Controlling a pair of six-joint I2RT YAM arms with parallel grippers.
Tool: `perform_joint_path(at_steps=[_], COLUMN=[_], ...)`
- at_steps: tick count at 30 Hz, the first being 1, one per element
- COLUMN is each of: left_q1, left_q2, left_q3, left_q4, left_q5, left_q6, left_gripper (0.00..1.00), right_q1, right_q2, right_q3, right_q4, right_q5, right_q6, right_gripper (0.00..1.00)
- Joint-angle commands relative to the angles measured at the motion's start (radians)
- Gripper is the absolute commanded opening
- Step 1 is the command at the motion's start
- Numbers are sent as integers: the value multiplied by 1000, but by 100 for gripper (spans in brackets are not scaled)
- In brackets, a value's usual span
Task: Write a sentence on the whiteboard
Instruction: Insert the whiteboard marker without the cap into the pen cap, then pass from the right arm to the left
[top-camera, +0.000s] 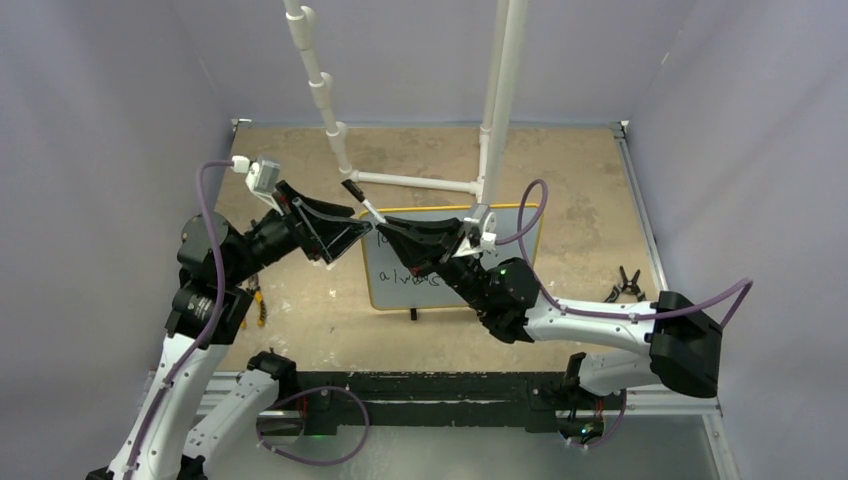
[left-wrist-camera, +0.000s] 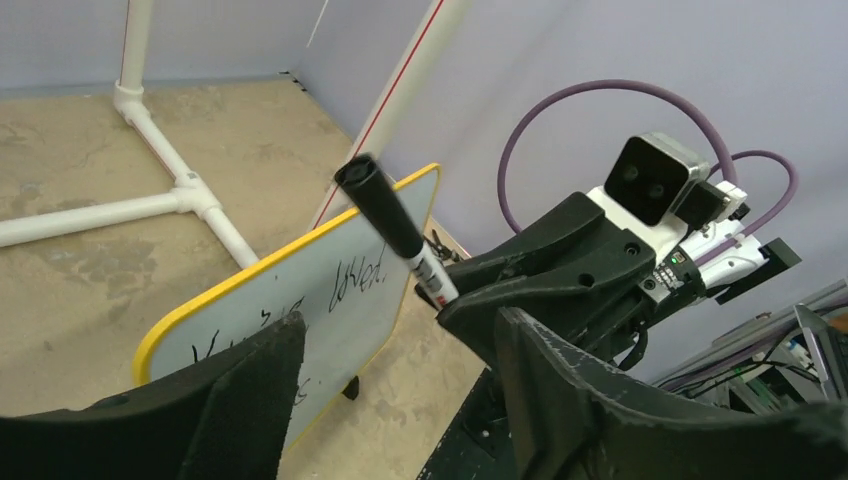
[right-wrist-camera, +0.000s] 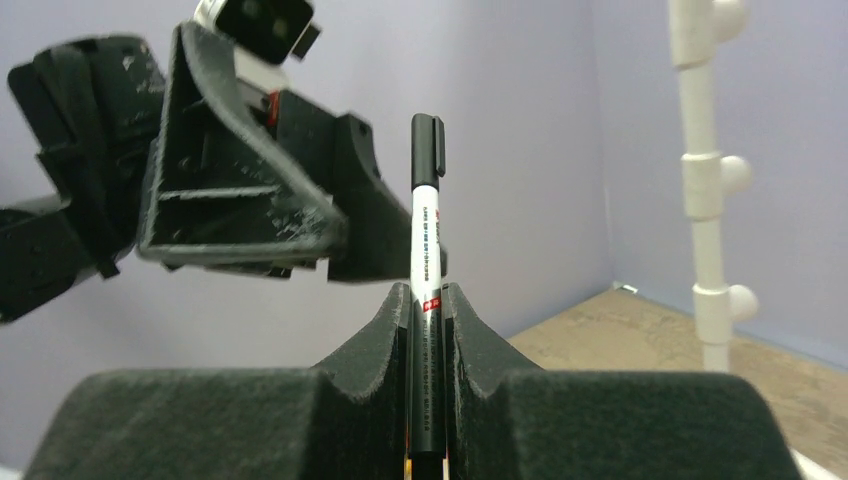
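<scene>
Right gripper clamped on capped marker; left gripper open beside it, whiteboard bearing sentence

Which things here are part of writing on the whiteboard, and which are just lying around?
Job in hand:
whiteboard
sentence on it
marker, capped, pinched in right gripper
left gripper, open near the cap

Lying about:
white pipe frame
yellow-handled tool, left
small black clip-like object, right
</scene>
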Motion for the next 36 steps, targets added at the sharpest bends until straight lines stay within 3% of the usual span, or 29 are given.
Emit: perform_joint_path(at_steps=[1,4,14,18,21,24,27,28,30,32,35,36], left_q1=[-11,-11,-11,-12,-13,-13,-13,-13,-12,-11,-11,-11], left_q2=[27,43,71,96,97,102,121,127,134,146,189,208], left_q3=[78,70,-39,-84,-74,-73,-71,-69,-53,-4,111,147], left_q4=[-5,68,327,434,423,437,478,492,467,353,126,62], left_q5=[27,39,68,100,97,83,80,76,53,5,-96,-131], left_q6=[17,-26,-220,-299,-293,-306,-338,-343,-325,-245,-82,-33], left_gripper=[72,76,76,71,63,47,23,12,0,0,0,0], right_q1=[-9,-9,-4,0,1,1,4,4,4,4,4,4], right_q2=[-37,-36,-3,11,15,23,26,22,-5,-46,-129,-159], right_q3=[37,39,59,78,83,96,104,103,100,91,80,83], right_q4=[76,76,75,56,47,17,-18,-31,-71,-118,-217,-264], right_q5=[84,73,29,21,21,5,-13,-12,3,29,90,106], right_q6=[6,-1,-2,-10,-18,-30,-41,-42,-47,-55,-65,-73], right_gripper=[0,0,0,0,0,0,0,3,23,43,65,92])
